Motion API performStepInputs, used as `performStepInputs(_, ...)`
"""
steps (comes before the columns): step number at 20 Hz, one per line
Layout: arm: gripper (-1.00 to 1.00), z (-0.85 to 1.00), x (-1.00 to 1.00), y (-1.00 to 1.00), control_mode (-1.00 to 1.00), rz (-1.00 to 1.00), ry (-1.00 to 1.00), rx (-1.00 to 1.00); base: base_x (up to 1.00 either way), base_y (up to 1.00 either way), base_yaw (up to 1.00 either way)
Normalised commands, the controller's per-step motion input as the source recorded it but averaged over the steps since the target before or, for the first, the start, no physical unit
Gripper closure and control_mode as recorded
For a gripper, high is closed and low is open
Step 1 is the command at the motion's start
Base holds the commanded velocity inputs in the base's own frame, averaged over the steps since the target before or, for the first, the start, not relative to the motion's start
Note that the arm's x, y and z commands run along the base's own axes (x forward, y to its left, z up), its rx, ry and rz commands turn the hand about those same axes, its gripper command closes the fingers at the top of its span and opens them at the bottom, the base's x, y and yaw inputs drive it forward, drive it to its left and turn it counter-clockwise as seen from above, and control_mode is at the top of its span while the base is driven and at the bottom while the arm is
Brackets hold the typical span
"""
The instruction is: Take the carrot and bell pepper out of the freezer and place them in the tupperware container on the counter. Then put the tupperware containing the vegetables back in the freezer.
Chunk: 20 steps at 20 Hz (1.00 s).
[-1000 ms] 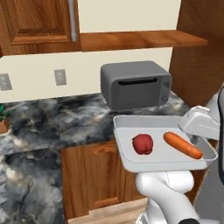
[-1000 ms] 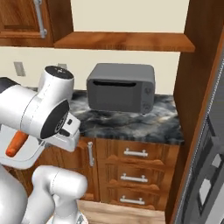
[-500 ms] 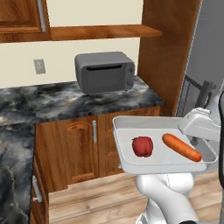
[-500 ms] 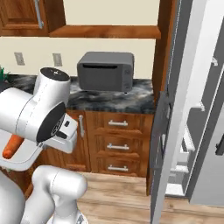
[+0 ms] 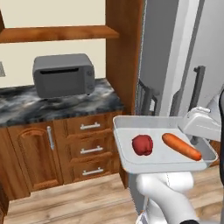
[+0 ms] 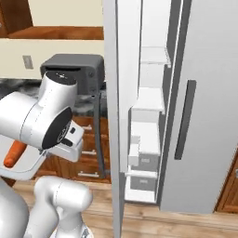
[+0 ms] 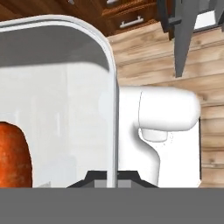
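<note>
- Freezer (image 6: 146, 139): door open, white shelves and drawers showing.
- Tupperware container (image 5: 131, 157): carried level in the air, in front of the freezer.
- Carrot (image 5: 181, 146) and bell pepper (image 5: 142, 145): inside it, apart.
- Tool (image 7: 112, 177): clenched on the container's rim.

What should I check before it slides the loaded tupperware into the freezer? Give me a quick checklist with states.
1. Carrot in the tupperware container: ok.
2. Bell pepper in the container, apart from the carrot: ok.
3. Gripper shut on the container's rim: ok; hand view shows the rim between the finger tips.
4. Container held level: ok, vegetables lie flat in the left base view.
5. Freezer door open: ok, white shelves show in the right base view.
6. Free shelf wide enough for the container: cannot tell.
</note>
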Motion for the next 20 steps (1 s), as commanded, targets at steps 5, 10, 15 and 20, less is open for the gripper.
performStepInputs(5, 1.00, 0.00, 0.00, 0.00, 1.00, 0.00, 0.00, 0.00, -0.56, -1.00, 0.00)
performStepInputs(10, 1.00, 0.00, 0.00, 0.00, 1.00, 0.00, 0.00, 0.00, -0.36, -1.00, 0.00)
performStepInputs(15, 1.00, 0.00, 0.00, 0.00, 1.00, 0.00, 0.00, 0.00, 0.05, -1.00, 0.00)
performStepInputs(20, 1.00, 0.00, 0.00, 0.00, 1.00, 0.00, 0.00, 0.00, 0.51, -0.91, 0.00)
